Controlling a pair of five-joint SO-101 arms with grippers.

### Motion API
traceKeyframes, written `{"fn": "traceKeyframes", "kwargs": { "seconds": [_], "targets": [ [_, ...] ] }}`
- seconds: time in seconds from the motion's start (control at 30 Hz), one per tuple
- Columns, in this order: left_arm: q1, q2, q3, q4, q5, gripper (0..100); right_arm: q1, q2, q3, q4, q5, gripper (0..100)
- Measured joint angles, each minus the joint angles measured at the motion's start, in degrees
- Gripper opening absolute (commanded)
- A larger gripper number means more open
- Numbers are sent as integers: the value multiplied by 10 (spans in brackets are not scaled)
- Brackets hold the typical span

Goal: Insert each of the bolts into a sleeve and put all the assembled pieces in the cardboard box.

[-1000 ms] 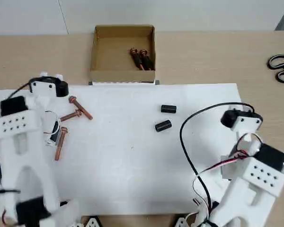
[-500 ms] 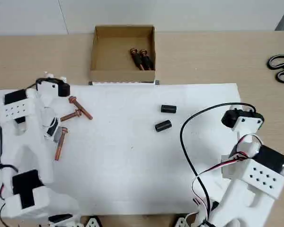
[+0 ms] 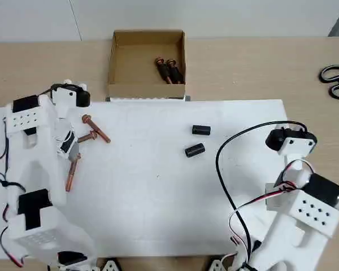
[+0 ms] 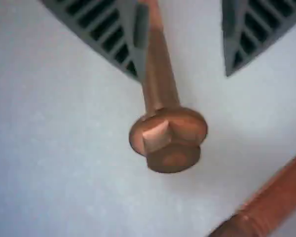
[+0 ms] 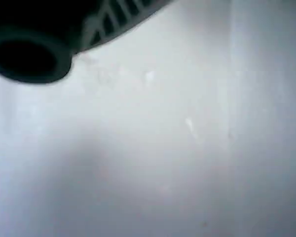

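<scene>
Three copper bolts lie on the white mat at the left: one angled (image 3: 96, 128), one beside it (image 3: 86, 137), and one nearer the front (image 3: 72, 172). My left gripper (image 3: 68, 148) stands open over them. In the left wrist view its grey fingers (image 4: 113, 34) straddle a bolt's shank, with the hex head (image 4: 167, 134) just beyond the tips. Two black sleeves (image 3: 201, 130) (image 3: 195, 150) lie mid-mat. The cardboard box (image 3: 124, 62) holds two assembled pieces (image 3: 168, 69). My right gripper (image 5: 76, 34) is low over the mat at the right, shut on a black sleeve (image 5: 27, 57).
Scissors (image 3: 336, 80) lie on the wooden table at the far right. The white mat (image 3: 158, 203) covers the work area. A black cable (image 3: 223, 169) loops from the right arm over the mat's right part.
My left arm has swung away from the front edge toward the bolts, bringing its gripper down around one. The right arm has hardly shifted.
</scene>
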Motion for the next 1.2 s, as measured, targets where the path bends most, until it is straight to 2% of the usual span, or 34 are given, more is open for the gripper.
{"fn": "traceKeyframes", "kwargs": {
  "seconds": [0.4, 0.57, 1.2],
  "targets": [
    [6, 2, 2, -1, 0, 105, 0, 0, 0, 0, 0, 3],
    [6, 40, 2, -1, 0, 103, 0, 0, 0, 0, 0, 3],
    [8, 98, 11, -48, 0, 100, 0, 0, 0, 0, 0, 2]
  ]
}}
